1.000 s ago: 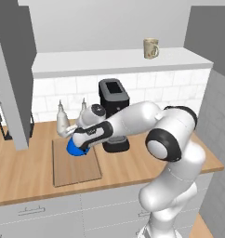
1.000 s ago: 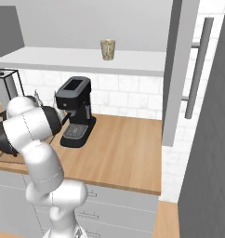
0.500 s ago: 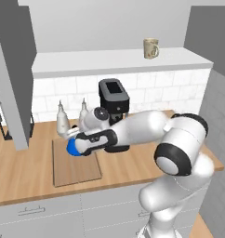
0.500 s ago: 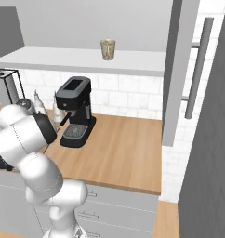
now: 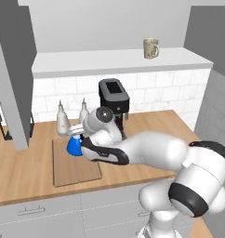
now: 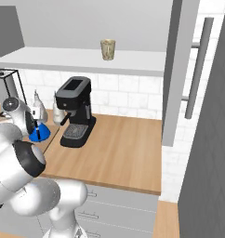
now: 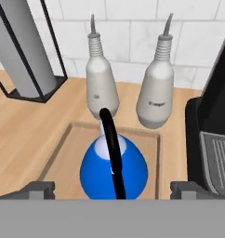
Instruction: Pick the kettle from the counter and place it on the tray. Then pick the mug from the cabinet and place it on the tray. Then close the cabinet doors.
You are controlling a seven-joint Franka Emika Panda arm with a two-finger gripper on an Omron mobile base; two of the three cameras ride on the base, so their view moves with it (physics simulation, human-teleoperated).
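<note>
On the worktop [image 5: 26,167]: one blue kettle [image 7: 113,171], one wooden tray [image 5: 75,167], two white bottles [image 7: 101,88], one black coffee machine [image 6: 76,111]. One mug [image 5: 150,48] on the cabinet shelf [image 5: 119,62]. Two open cabinet doors, the right one with a bar handle [image 6: 198,65].

Glossy, smooth bright-blue finish on the kettle [image 7: 114,172], with a matt black arched handle. Pale wood grain on the tray [image 5: 75,172]; warmer matt wood grain on the counter [image 6: 119,153]. Smooth, satin white-grey bottles [image 7: 155,93]. Matt black plastic look on the coffee machine [image 6: 76,109]. Glazed cream ceramic mug [image 5: 151,48].
</note>
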